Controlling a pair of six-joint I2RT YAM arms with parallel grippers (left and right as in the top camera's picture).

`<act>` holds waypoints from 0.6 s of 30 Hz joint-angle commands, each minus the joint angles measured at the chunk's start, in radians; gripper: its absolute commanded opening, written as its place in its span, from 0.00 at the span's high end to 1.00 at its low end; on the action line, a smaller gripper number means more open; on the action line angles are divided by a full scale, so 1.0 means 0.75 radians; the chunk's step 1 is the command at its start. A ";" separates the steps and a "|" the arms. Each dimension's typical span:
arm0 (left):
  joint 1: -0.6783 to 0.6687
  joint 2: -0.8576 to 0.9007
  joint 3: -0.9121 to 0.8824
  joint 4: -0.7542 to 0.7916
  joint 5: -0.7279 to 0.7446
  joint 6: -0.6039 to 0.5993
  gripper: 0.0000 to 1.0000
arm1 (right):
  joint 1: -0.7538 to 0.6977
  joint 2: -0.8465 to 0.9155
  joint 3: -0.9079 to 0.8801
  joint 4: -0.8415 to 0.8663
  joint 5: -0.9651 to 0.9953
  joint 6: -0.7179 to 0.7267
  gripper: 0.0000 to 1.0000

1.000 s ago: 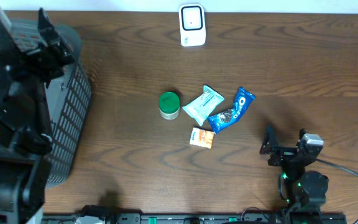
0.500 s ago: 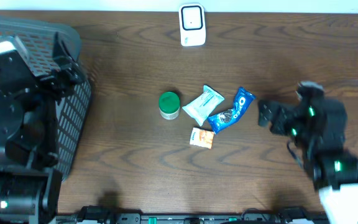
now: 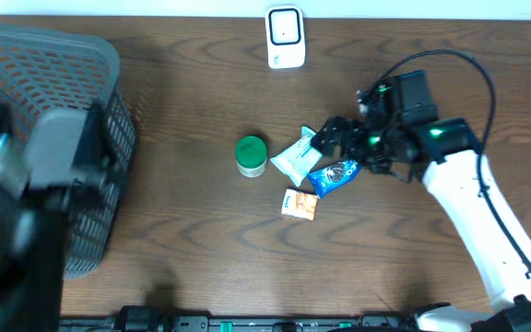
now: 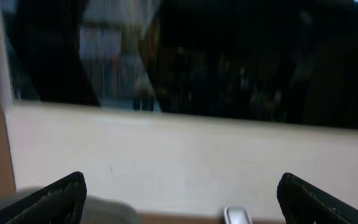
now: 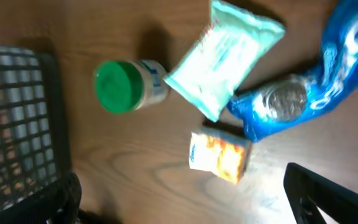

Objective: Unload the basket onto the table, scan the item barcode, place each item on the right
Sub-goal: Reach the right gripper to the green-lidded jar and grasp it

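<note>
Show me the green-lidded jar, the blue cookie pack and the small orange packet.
green-lidded jar (image 5: pixel 118 87), right wrist view, on the lid.
blue cookie pack (image 5: pixel 328 93), right wrist view, mid wrapper.
small orange packet (image 3: pixel 300 204), overhead view, its centre.

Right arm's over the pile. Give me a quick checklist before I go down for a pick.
1. Is the right hand open: ok.
2. Is it over the blue cookie pack and the wipes packet: ok.
3. Do those two lie apart: not ok, they touch.
4. Is a barcode facing up on any item: cannot tell.
5. Is the white scanner unobstructed: ok.
6. Is the left hand open and away from the items: ok.
</note>
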 commanded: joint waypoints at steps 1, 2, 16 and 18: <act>0.007 -0.135 -0.039 0.035 0.021 0.038 0.02 | 0.122 0.020 0.104 -0.047 0.233 0.252 0.01; 0.007 -0.192 -0.070 0.058 0.022 0.037 0.02 | 0.185 0.039 0.152 -0.083 0.315 0.323 0.01; 0.006 -0.503 -0.103 -0.093 0.014 0.019 0.02 | 0.410 0.420 0.568 -0.235 0.601 0.392 0.01; 0.006 -0.615 -0.190 -0.072 0.006 0.018 0.02 | 0.419 0.513 0.693 -0.281 0.586 0.313 0.01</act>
